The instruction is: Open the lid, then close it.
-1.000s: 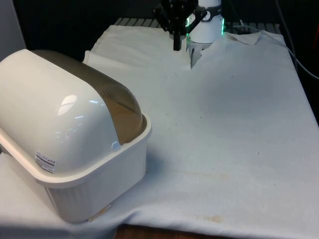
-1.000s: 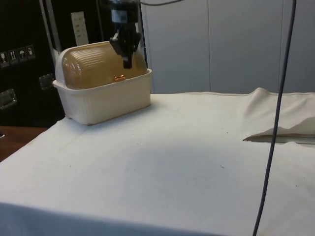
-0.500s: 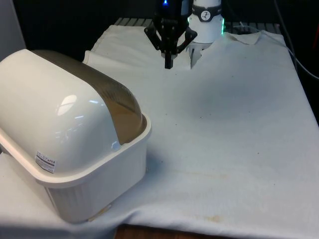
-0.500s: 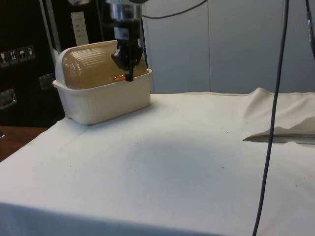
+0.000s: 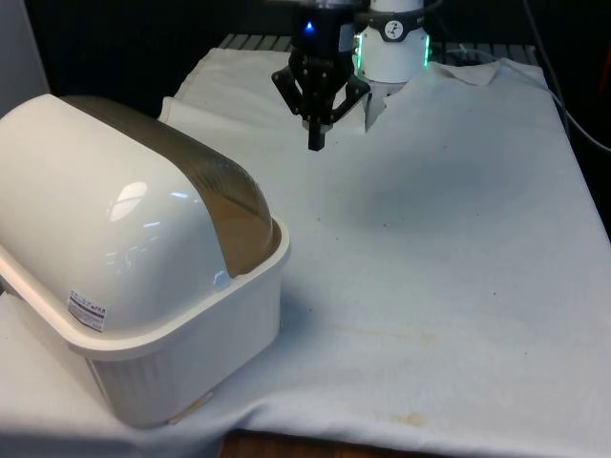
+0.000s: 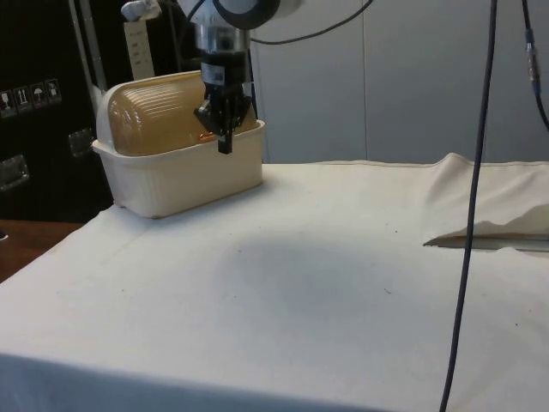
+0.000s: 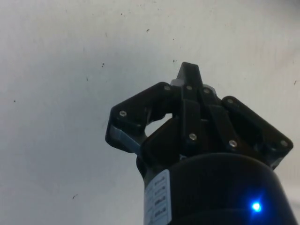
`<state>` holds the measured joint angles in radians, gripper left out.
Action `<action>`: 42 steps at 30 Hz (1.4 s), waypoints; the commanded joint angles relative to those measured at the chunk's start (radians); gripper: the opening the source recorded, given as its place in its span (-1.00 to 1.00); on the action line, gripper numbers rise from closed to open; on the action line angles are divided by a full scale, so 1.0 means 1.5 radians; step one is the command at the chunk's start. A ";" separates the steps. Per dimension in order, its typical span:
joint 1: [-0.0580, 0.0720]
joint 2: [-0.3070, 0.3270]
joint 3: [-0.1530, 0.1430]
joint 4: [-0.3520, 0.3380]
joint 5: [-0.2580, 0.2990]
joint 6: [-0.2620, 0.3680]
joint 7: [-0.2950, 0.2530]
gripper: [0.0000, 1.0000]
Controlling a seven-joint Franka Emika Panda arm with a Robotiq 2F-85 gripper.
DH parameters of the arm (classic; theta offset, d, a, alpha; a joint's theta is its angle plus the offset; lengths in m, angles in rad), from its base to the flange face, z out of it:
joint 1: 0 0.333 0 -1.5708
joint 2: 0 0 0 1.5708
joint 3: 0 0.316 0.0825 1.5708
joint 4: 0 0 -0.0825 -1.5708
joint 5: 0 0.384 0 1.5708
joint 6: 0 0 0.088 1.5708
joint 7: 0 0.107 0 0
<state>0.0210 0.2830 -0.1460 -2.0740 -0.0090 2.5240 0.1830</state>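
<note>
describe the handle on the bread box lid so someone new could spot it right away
In the side view, find the cream bread box at the white-clothed table's far corner. Its ribbed amber lid is shut; low on it, just above the rim, sits a small orange handle, the lid's brightest spot.

- Bread box (image 5: 143, 286): cream plastic tub, ribbed sides, standing upright near the table's corner, at the front view's left.
- Lid (image 6: 176, 107): domed roll-top, translucent amber, ribbed, fully down and shut.
- Small orange handle (image 6: 206, 136) at the lid's lower edge.
</note>
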 commanded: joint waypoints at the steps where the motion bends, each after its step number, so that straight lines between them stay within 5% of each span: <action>1: 0.003 -0.003 -0.003 -0.005 -0.007 0.005 0.007 -1.00; 13: 0.000 0.011 -0.010 -0.001 0.000 0.015 0.022 -1.00; 25: -0.001 0.043 -0.027 0.003 0.001 0.075 0.048 -1.00; 42: 0.003 0.043 -0.049 0.032 -0.009 0.057 0.081 -1.00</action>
<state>0.0200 0.3450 -0.2090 -2.0280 -0.0080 2.6100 0.2850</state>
